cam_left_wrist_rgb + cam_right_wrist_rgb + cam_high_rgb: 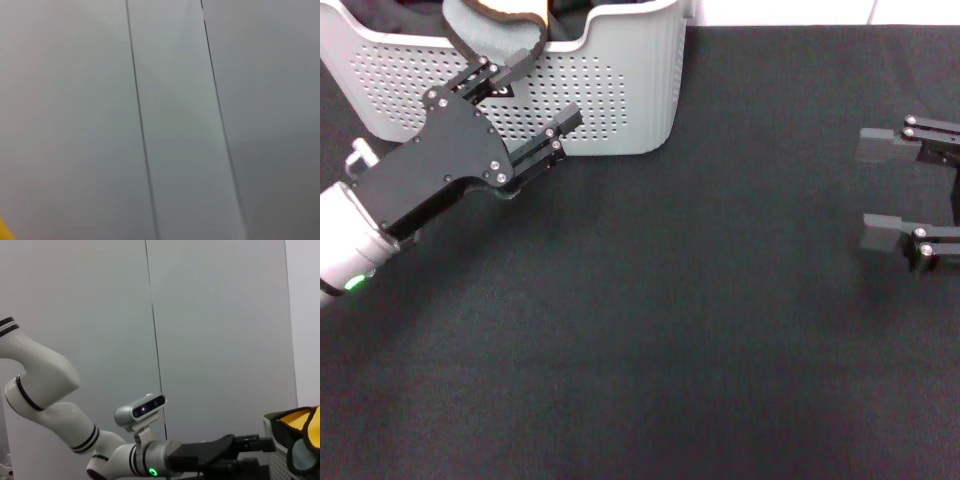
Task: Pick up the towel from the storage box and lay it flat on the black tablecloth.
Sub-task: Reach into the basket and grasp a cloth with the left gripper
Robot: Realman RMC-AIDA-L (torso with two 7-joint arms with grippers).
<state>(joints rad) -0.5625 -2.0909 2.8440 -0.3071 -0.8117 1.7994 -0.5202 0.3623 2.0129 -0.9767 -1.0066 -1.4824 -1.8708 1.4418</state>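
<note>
While the towel (pixel 505 22) hung over the edge of the storage box (pixel 620 90), the left gripper (pixel 542 85) sat partly open beside the box's front wall, holding nothing. It could bump or push the box on the black tablecloth (pixel 670 330), or grab only a small bit of towel and drop it. The right gripper (pixel 882 190) waited far off, open and holding nothing.

Storage box (pixel 620 90) far-left on the black tablecloth (pixel 700 330) — towel (pixel 495 25) inside.
</note>
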